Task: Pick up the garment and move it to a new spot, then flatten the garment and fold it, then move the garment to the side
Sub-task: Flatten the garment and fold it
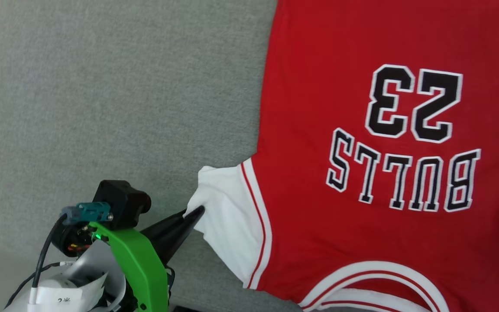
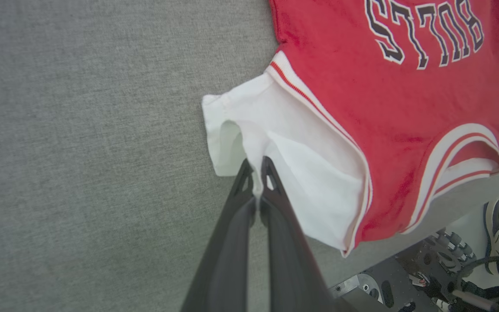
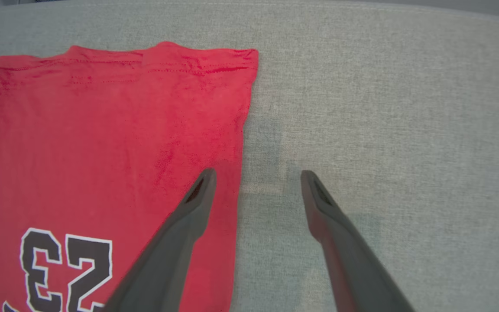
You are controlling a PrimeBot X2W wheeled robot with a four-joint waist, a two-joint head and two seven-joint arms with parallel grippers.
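Head camera looks down; both wrist cameras, nearer, share the garment [image 1: 319, 86].

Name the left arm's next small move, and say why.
Probably keep hold of the sleeve and draw it outward, away from the red jersey. The left gripper has its jaws shut on the sleeve's rumpled edge, and the jersey lies spread print-up, so pulling the sleeve outward to flatten it looks next.

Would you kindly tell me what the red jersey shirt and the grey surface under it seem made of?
The red jersey shirt looks like soft, matte knit fabric: it wrinkles, and its white sleeve bunches limply. The grey surface seems a woven, matte textile, judging by its fine flecked grain.
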